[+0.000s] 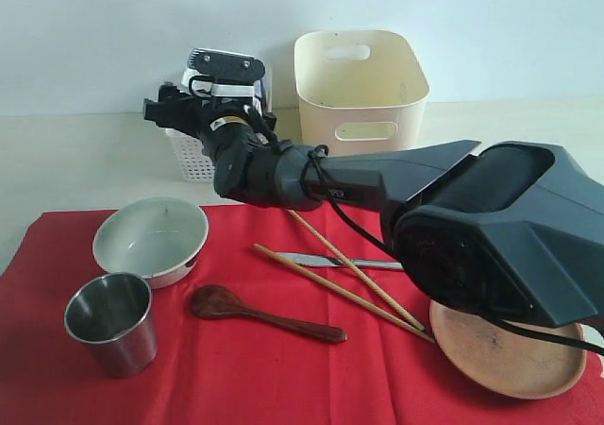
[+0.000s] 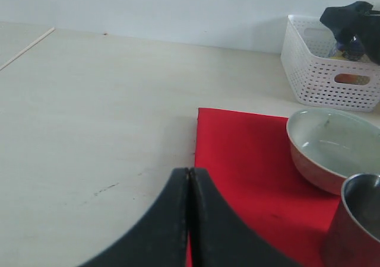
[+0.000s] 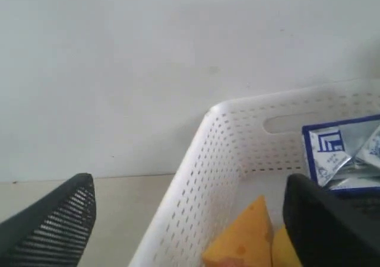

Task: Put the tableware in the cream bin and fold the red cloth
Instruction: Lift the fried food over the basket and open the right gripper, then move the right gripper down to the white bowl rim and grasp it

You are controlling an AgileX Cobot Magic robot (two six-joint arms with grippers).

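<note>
On the red cloth (image 1: pixel 245 378) lie the white bowl (image 1: pixel 151 236), steel cup (image 1: pixel 110 321), dark wooden spoon (image 1: pixel 255 314), two chopsticks (image 1: pixel 340 288), silver knife (image 1: pixel 330 261) and brown plate (image 1: pixel 505 349). The cream bin (image 1: pixel 359 90) stands at the back, off the cloth. My right gripper (image 1: pixel 159 111) reaches across to the white basket; in its wrist view it (image 3: pixel 190 187) is open and empty, straddling the basket's rim. My left gripper (image 2: pixel 189 172) is shut on nothing, held well above the table.
The white perforated basket (image 1: pixel 193 161) stands left of the cream bin and holds a cheese wedge (image 3: pixel 243 237) and a blue-white milk carton (image 3: pixel 344 151). The right arm's dark body (image 1: pixel 491 227) hangs over the cloth's right half. Bare pale table (image 2: pixel 89 113) lies left of the cloth.
</note>
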